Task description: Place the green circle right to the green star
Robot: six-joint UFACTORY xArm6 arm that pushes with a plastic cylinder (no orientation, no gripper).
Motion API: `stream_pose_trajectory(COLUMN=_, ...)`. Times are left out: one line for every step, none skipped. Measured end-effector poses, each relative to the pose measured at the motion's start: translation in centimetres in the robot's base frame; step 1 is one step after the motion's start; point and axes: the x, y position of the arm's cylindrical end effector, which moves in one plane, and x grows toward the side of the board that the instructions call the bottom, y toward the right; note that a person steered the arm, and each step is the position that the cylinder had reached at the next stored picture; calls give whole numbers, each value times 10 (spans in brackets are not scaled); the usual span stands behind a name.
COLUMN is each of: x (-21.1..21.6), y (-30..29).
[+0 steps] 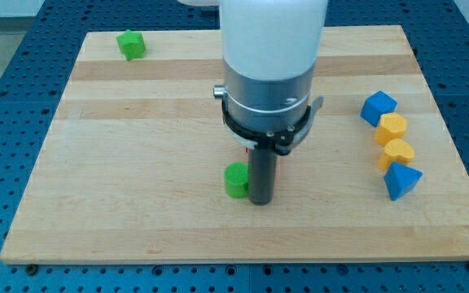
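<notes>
A green circle block [236,180] lies on the wooden board [137,163] near the view's bottom centre. A green star block [131,45] lies at the view's top left. My tip [260,201] stands just to the right of the green circle, touching or nearly touching its side. The arm's white and grey body hides the board above the rod. A sliver of red shows beside the rod under the arm [246,149].
At the view's right stand a blue block [379,107], two yellow blocks [392,128] [397,152] and a blue triangular block [401,180] in a column. The board's edges are all in view, on a blue perforated table.
</notes>
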Motion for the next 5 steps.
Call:
stream_pose_trajectory(x=-12, y=-13)
stream_pose_trajectory(x=-29, y=-28)
stream_pose_trajectory(x=-63, y=-35)
stream_pose_trajectory(x=-69, y=-35)
stream_pose_trajectory(x=8, y=-35)
